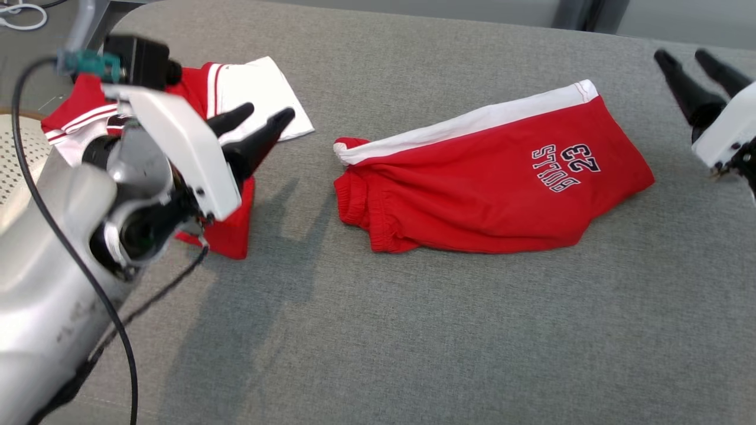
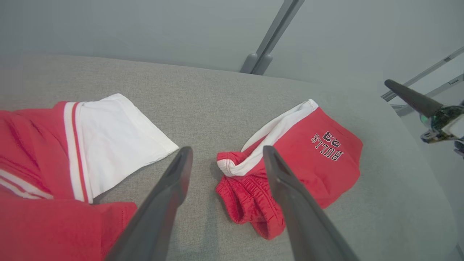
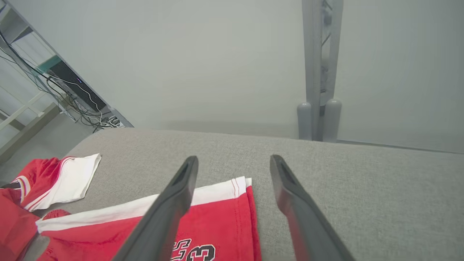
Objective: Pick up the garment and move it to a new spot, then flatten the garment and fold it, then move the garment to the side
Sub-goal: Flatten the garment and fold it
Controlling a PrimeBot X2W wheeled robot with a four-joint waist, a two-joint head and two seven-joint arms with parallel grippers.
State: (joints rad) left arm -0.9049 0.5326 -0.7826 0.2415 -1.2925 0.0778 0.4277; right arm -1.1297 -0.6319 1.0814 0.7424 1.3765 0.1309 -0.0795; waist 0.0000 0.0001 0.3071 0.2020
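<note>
**Q:** How's the folding job going?

**Me:** Working near to far: my left gripper (image 1: 266, 112) is hovering with its fingers spread apart and gripping nothing. It's sitting just over the white edge of a red-and-white jersey (image 1: 260, 88) that's lying rumpled at the left end of the grey padded table (image 1: 413, 330). The red shorts (image 1: 496, 183) are lying mid-table, just slightly apart from the jersey. They're looking doubled over once, with the waistband bunching up at their left end. Further back, my right gripper (image 1: 682, 56) is hanging beyond their right end, fingers also apart and empty.

**Q:** So what's done?

**Me:** I'm guessing the shorts are my garment. If so, the relocating and folding are looking mostly done, lumpy waistband aside. Shifting them to the side is looking like what's left. I'm not managing to tell for sure which piece is mine, though.

**Q:** Counts?

**Me:** I'm counting two garments (one pair of shorts, one jersey) and two grippers with two fingers each.
</note>
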